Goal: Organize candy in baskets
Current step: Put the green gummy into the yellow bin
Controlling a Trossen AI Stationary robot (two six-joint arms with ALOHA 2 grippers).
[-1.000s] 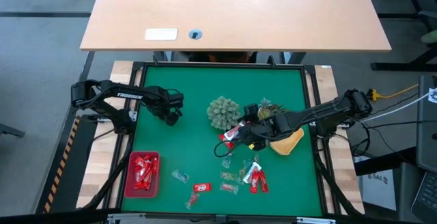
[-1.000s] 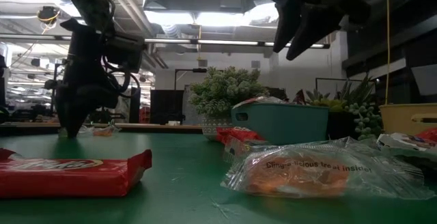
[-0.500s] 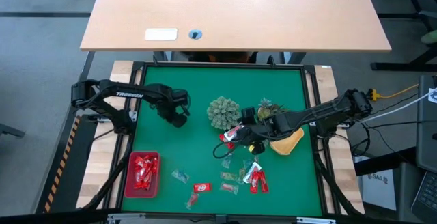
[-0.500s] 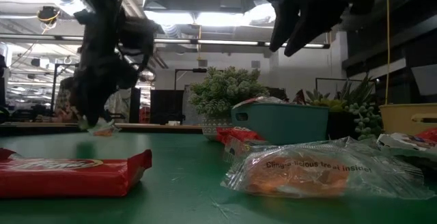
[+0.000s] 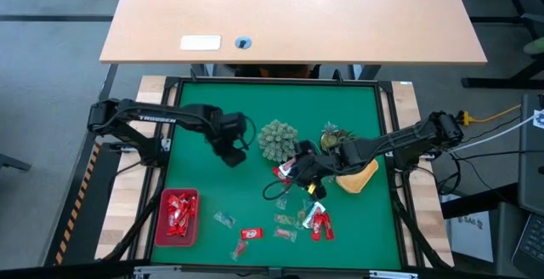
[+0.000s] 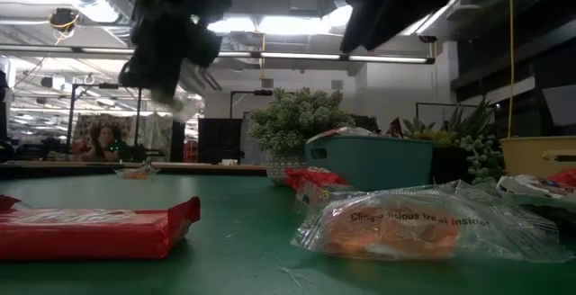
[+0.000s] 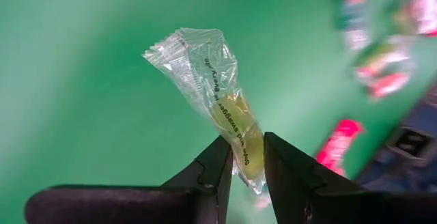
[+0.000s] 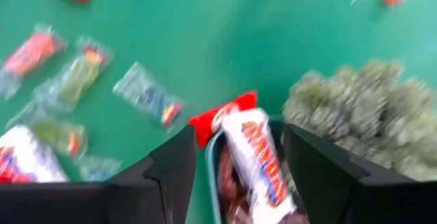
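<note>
One crinkly clear-wrapped candy (image 7: 225, 104) between left end effector (image 7: 242, 157) fingers.

Right wrist cam: right gripper (image 8: 235, 166) hangs over green mat, fingers spread wide.
Between the two dark fingers (image 8: 164, 176): a white-wrapped candy bar with red lettering (image 8: 254, 157) lying in a teal opaque basket (image 8: 213, 176), red wrapper (image 8: 222, 117) at its rim. Beside it a green spiky plant ornament (image 8: 362, 108). Loose clear-wrapped sweets (image 8: 147, 94) scattered on the green table mat (image 8: 205, 33).

bare mat (image 5: 212, 185) passable, plant ornament (image 5: 277, 139) blocking
</note>
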